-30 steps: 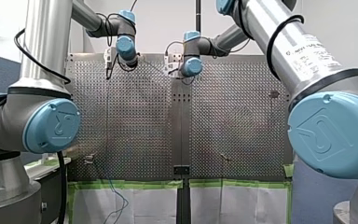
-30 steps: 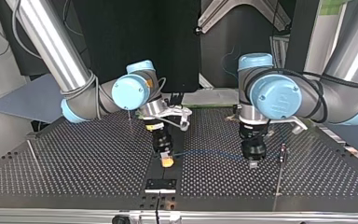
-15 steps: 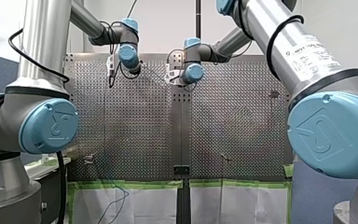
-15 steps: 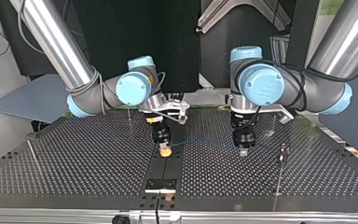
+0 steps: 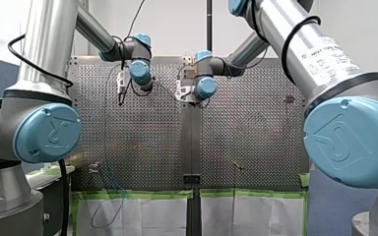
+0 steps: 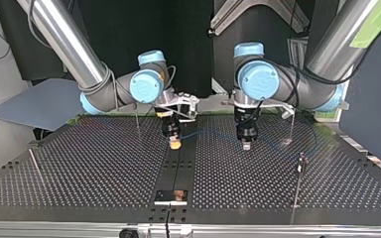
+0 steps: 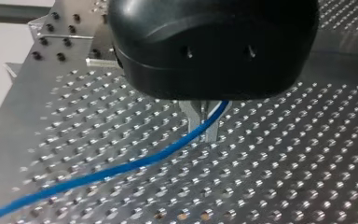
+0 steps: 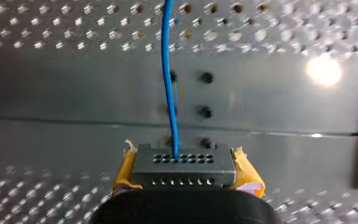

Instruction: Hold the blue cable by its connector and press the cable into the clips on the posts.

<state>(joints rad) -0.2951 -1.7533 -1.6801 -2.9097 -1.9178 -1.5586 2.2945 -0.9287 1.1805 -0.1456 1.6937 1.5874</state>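
Perforated table point(image 6: 79, 168); thin post point(image 6: 297, 186) stands near my left tool point(image 7: 204, 135) gripping blue cable point(image 7: 121, 167).

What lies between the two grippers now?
Only the blue cable, running from the connector in my right gripper to my left gripper, over the perforated table; top view shows it.

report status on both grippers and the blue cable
Right gripper shut on the connector, yellow pads either side. Left gripper shut on the blue cable further along. Cable spans between them, nothing seen in the way.
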